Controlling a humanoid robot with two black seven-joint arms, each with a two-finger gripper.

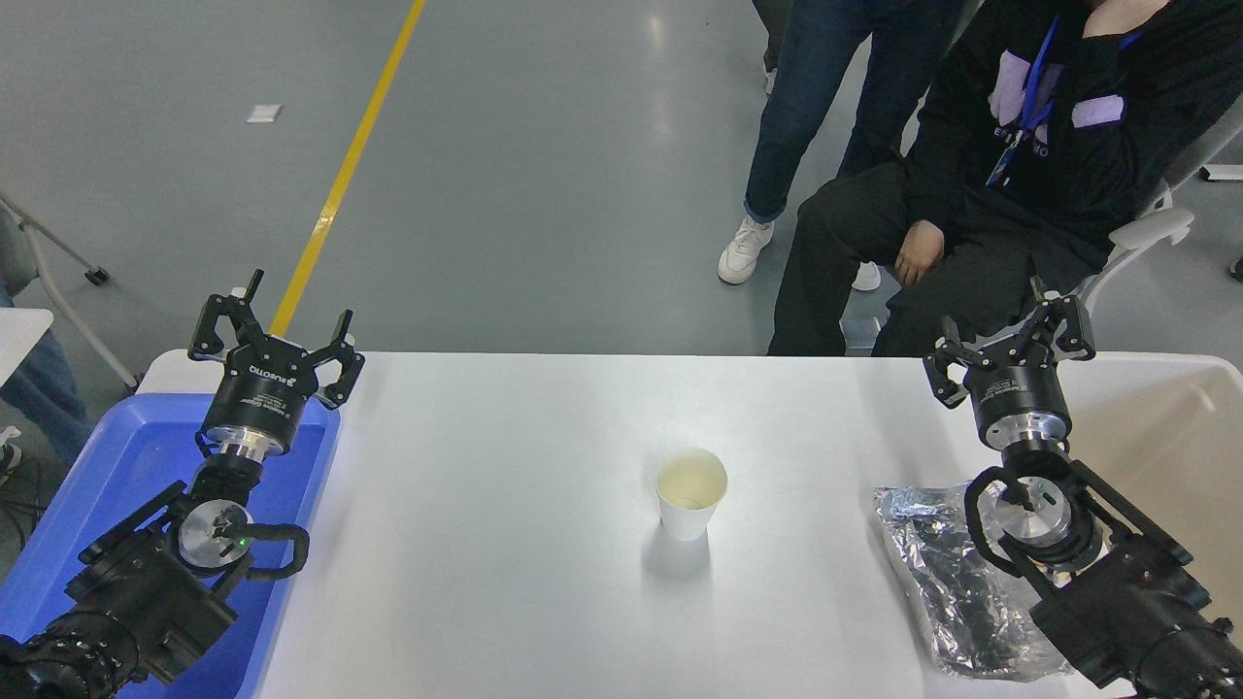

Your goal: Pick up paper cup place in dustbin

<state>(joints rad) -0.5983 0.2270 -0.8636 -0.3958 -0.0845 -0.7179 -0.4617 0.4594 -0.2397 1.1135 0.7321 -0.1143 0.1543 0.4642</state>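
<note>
The paper cup (690, 493), small, white, with a pale yellowish inside, stands upright near the middle of the white table (505, 505). The cream-white dustbin (1180, 432) sits at the table's right end, partly behind my right arm. My right gripper (1010, 335) is open and empty, raised near the table's far edge, well to the right of the cup and beside the bin. My left gripper (274, 325) is open and empty, parked at the far left over the blue tub.
A blue plastic tub (117, 485) lies at the left end under my left arm. A crumpled silver foil tray (947, 582) lies under my right arm. A person in black (971, 194) sits at the far side; another person's legs (806, 126) stand nearby.
</note>
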